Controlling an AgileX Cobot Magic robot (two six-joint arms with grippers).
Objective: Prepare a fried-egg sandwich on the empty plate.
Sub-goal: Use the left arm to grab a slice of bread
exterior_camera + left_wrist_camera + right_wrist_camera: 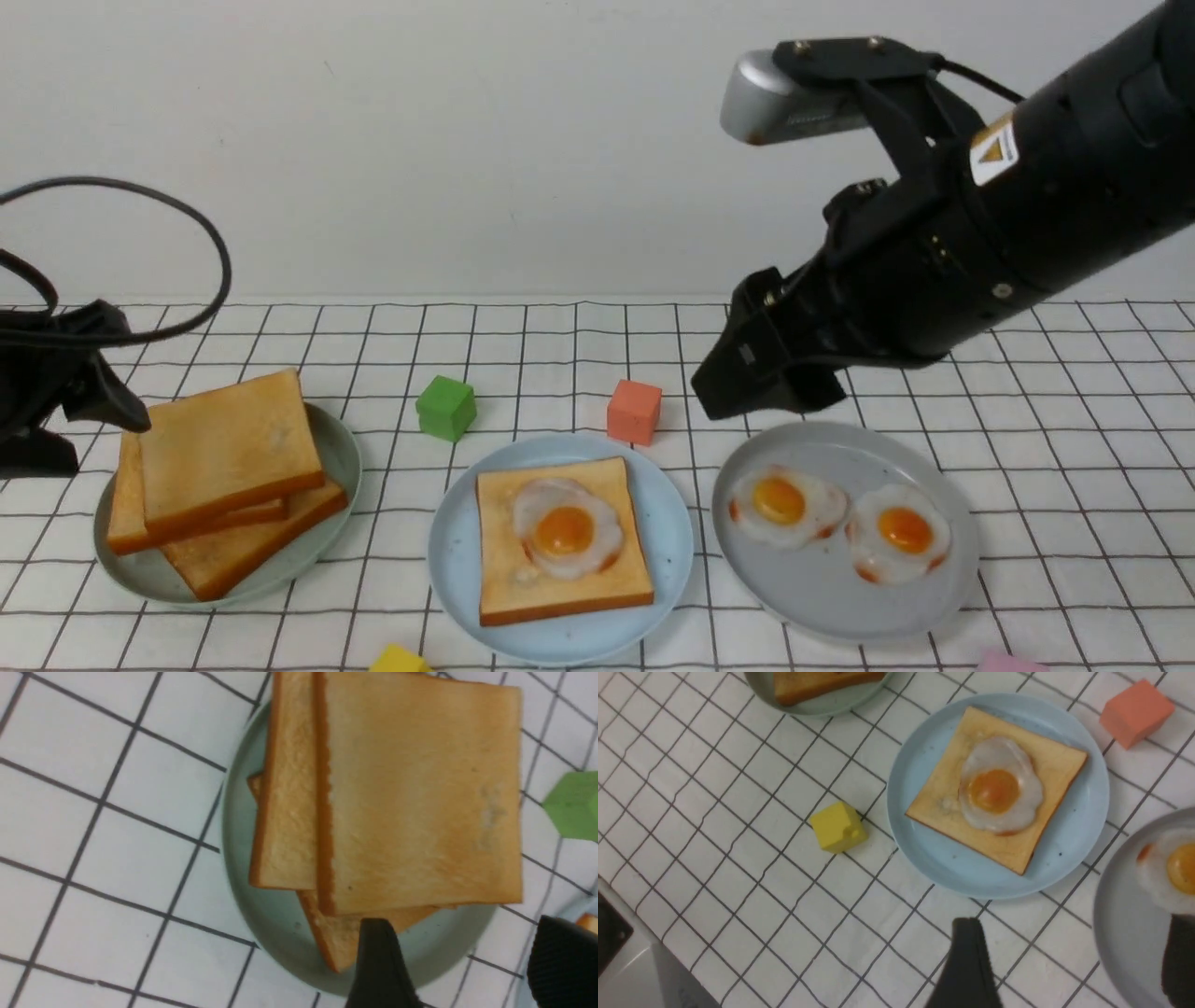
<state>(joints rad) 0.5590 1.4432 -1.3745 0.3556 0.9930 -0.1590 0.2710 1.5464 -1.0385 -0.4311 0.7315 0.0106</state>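
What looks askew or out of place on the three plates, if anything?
The toast stack on the pale green plate is untidy: its three slices are shifted and turned against each other. On the light blue plate, the fried egg sits roughly centred on its toast. Nothing looks spilled or broken.

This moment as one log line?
blue plate: toast, egg | no top slice | left hand: open near toast stack | right hand: open
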